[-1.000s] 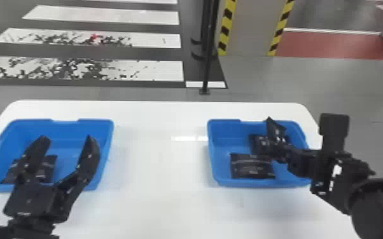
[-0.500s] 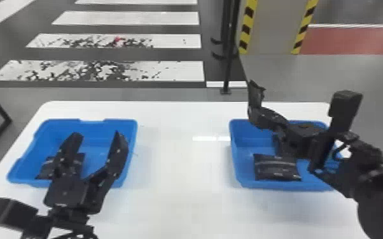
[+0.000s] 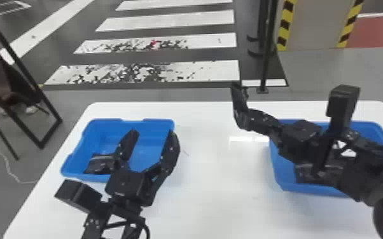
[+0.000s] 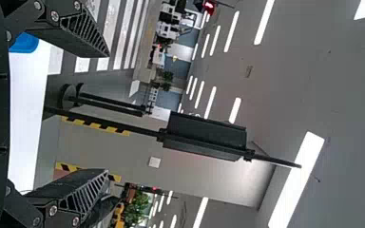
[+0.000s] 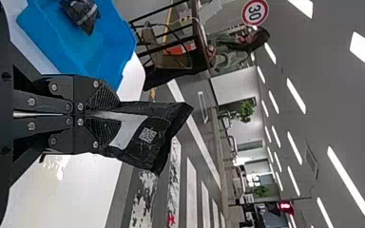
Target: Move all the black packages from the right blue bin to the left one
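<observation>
**Black package (image 5: 153, 135) clamped in the right claw (image 5: 105, 115), up between the two blue bins**

From where I stand, the right arm has that package by one end, its claw closed firmly around it. The free end sticks out past the fingertips, tilted, with a pale band and a small square code on its dark wrapping. In the head view it is raised clear of the bench (image 3: 213, 203), just beside the right blue bin (image 3: 278, 181) on the side facing the left bin (image 3: 73, 174). The right forearm (image 3: 369, 159) stretches across the right bin, where a second package (image 3: 303, 173) lies near the front, partly covered by the arm. I can't tell how many more are under there.

Over in the left bin, another black package (image 3: 98, 163) lies toward the near left corner. The left claw (image 3: 152, 133) points away from the robot in front of that bin, its two fingers spread well apart with nothing between them.

Beyond the white bench, a crosswalk (image 3: 168, 16) is laid out across the grey floor. A thin black pole (image 3: 266, 57) stands behind the bench's far edge, near a pillar (image 3: 311, 25) with yellow-and-black stripes. Off to the left is a black-framed stand (image 3: 27, 73), with a pale cord (image 3: 6, 162) trailing on the floor.
</observation>
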